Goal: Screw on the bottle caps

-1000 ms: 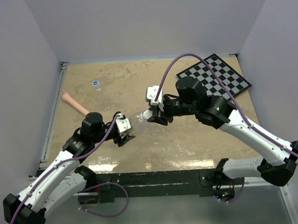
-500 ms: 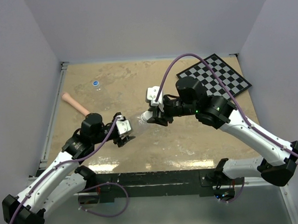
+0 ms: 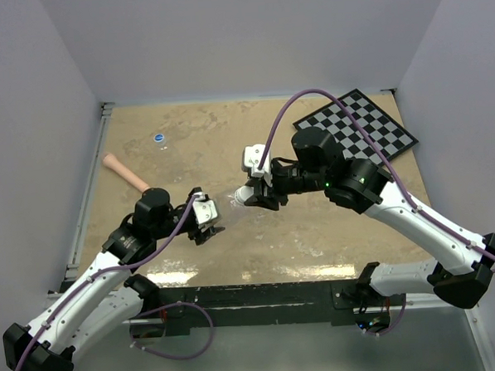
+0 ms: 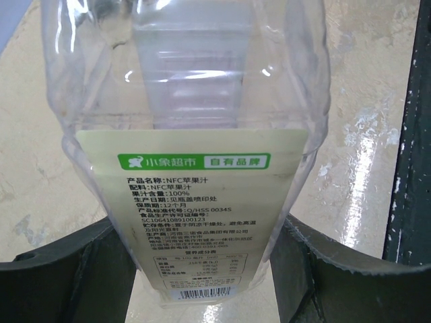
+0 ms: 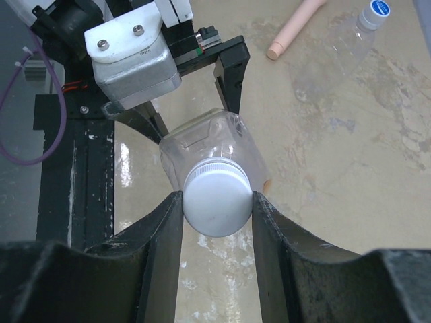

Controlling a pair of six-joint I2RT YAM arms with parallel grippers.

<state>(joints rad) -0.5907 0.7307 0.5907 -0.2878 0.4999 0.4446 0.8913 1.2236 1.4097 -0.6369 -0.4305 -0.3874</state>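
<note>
pinching white cap point(image 5: 217, 202) in right end effector point(image 5: 217, 210), wide bottle point(image 4: 202, 101) clamped in left end effector point(image 4: 205, 269)

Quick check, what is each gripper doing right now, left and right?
Left gripper: shut on the large clear bottle.
Right gripper: shut on the white cap, which sits on that bottle's neck.

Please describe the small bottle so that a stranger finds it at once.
On the tan table, look left, just to the right of the pink stick. The small bottle is there, clear and hard to see. Its blue cap sets it apart from the large bottle with the white cap.
</note>
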